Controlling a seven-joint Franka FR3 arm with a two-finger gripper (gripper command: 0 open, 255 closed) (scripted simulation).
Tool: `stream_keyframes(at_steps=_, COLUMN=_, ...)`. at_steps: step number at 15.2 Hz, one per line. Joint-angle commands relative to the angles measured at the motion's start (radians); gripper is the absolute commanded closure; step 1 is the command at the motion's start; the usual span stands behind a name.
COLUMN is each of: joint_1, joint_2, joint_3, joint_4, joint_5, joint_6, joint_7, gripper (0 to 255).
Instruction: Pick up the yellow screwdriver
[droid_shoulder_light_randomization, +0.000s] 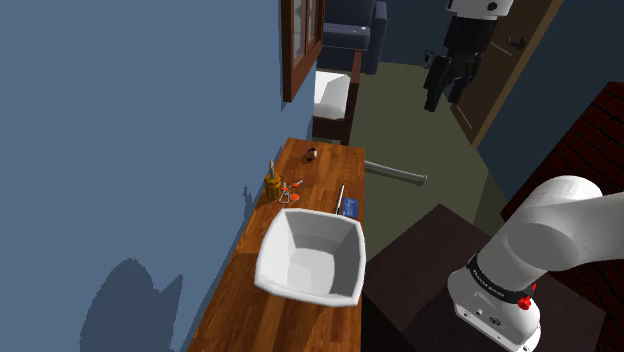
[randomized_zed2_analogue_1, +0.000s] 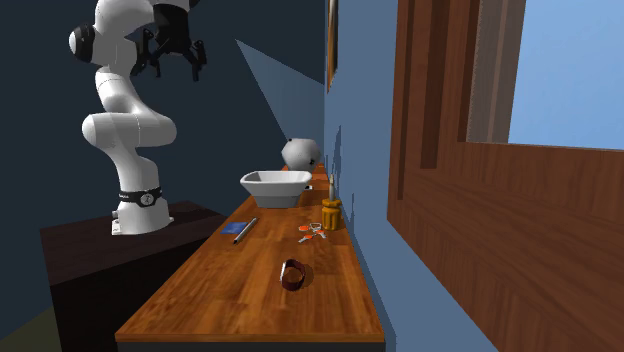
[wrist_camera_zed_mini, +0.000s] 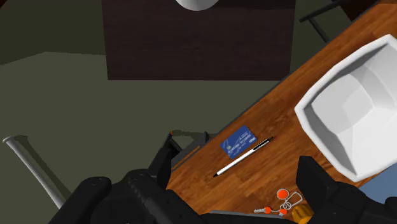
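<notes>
Item: short amber-yellow screwdriver (droid_shoulder_light_randomization: 272, 183) with a stubby, thick handle and a thin shaft. Pose: upright, standing on the butt of the handle with the shaft pointing straight up. Location: on the brown wooden tabletop (droid_shoulder_light_randomization: 290, 325), at the edge that runs along the blue wall (droid_shoulder_light_randomization: 150, 130). A small bunch of keys with orange tags (droid_shoulder_light_randomization: 293, 189) lies just beside it on the side away from the wall. A white square bowl (droid_shoulder_light_randomization: 268, 262) sits near it along the tabletop, apart from it.
</notes>
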Motion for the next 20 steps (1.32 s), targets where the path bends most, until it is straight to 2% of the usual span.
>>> stream_keyframes(at_steps=1, joint_1=0.000, joint_2=0.000, joint_3=0.000, joint_4=0.000, joint_5=0.000, joint_6=0.000, joint_7=0.000, gripper=0)
stream_keyframes(at_steps=11, joint_1=0.029, joint_2=0.107, joint_3=0.127, joint_4=-0.191, joint_5=0.069, joint_6=0.420, joint_7=0.081, gripper=0)
stream_keyframes(at_steps=20, joint_1=0.028, joint_2=0.350, joint_3=0.257, joint_4=-0.224, joint_5=0.073, joint_6=0.807, joint_7=0.173, gripper=0)
